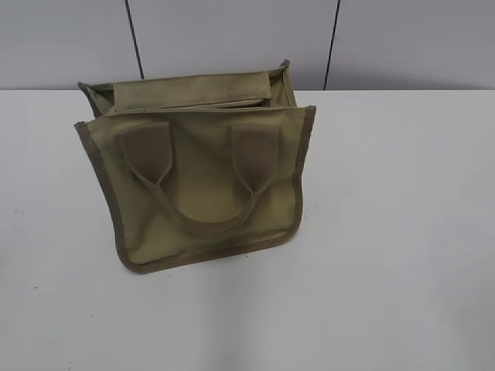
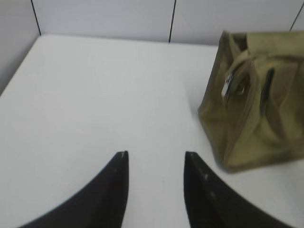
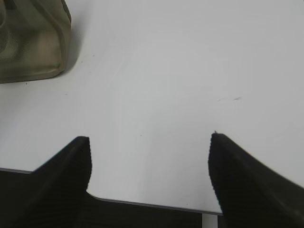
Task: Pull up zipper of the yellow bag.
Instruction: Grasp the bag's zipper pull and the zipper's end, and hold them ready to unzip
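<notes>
A small squarish khaki canvas bag [image 1: 205,178] with darker trimmed edges stands upright near the back of the white bench [image 1: 402,232], one looped fabric handle hanging against the front panel and its top gaping open. The silver metal pull tab [image 2: 228,85] of the zipper sits at the bag's end facing the left arm. Both black end effectors, left [image 2: 156,164] and right [image 3: 149,142], hover over bare bench with fingers spread, well apart from the bag and holding nothing.
</notes>
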Controlling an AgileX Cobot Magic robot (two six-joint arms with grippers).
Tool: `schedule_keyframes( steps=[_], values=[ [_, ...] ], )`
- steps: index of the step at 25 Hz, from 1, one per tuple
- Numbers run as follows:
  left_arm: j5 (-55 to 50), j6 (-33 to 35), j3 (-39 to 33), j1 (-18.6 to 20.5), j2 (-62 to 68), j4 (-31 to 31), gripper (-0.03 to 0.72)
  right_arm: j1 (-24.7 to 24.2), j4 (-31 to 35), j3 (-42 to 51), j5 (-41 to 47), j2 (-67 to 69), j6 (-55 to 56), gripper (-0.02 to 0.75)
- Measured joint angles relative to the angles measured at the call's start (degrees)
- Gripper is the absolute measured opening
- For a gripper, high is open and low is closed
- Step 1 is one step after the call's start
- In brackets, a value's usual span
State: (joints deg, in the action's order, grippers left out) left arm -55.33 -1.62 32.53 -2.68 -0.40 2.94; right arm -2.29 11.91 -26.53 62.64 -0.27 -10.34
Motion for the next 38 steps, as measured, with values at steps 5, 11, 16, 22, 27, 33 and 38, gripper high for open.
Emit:
schedule_keyframes(
  steps=[5, 11, 16, 22, 27, 33, 38],
  values=[
    [17.7, 0.0, 0.2, 0.0, 1.6, -1.5, 0.539, 0.0, 0.0, 0.0, 0.0, 0.0, 0.0, 0.585],
    [47.0, 0.0, -6.7, 0.0, 15.1, -2.9, 0.545, 0.0, 0.0, 0.0, 0.0, 0.0, 0.0, 0.585],
    [71.8, 0.0, -12.4, 0.0, 35.0, -3.7, 0.470, 0.0, 0.0, 0.0, 0.0, 0.0, 0.0, 0.585],
    [91.7, -7.7, -13.4, 0.0, 62.1, -18.1, 0.375, 0.0, 0.0, 0.0, 0.0, 0.0, 0.0, 0.585],
    [106.3, -17.1, -13.4, 0.0, 80.2, -33.1, 0.340, 0.0, 0.0, 0.0, 0.0, 0.0, 0.0, 0.585],
    [110.8, -20.9, -13.4, 0.0, 93.2, -47.8, 0.335, 0.0, 0.0, 0.0, 0.0, 0.0, 0.0, 0.585],
    [115.3, -18.4, -11.5, 0.0, 101.8, -49.2, 0.335, 0.0, 0.0, 0.0, 0.0, 0.0, 0.0, 0.585]
  ],
)
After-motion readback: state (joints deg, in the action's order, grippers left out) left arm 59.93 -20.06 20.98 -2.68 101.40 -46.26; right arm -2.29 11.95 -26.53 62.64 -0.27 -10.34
